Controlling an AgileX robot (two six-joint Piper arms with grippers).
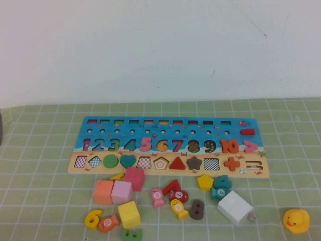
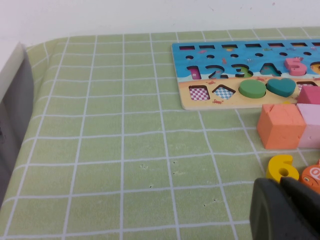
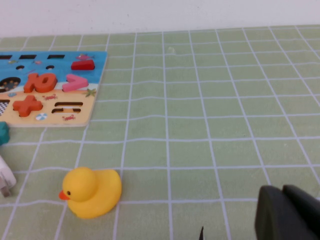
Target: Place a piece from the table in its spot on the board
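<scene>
High view shows the 6 (image 1: 93,218) loose on the desk (image 1: 40,165) below the board (image 1: 170,131): light, stiff, best pinched across its edges; left gripper (image 2: 287,210) and right gripper (image 3: 290,212) shut and empty.

My table (image 1: 45,165) wears a green checked cloth. On it lies the board (image 1: 168,146); nearer me lie the yellow 6 (image 1: 93,218), an orange cube (image 1: 103,192), a pink cube (image 1: 122,192), a yellow cube (image 1: 129,214), a white charger (image 1: 235,208) and a rubber duck (image 1: 296,220).

My left gripper (image 2: 285,210) hangs low near the 6, my right gripper (image 3: 290,212) near the duck.
</scene>
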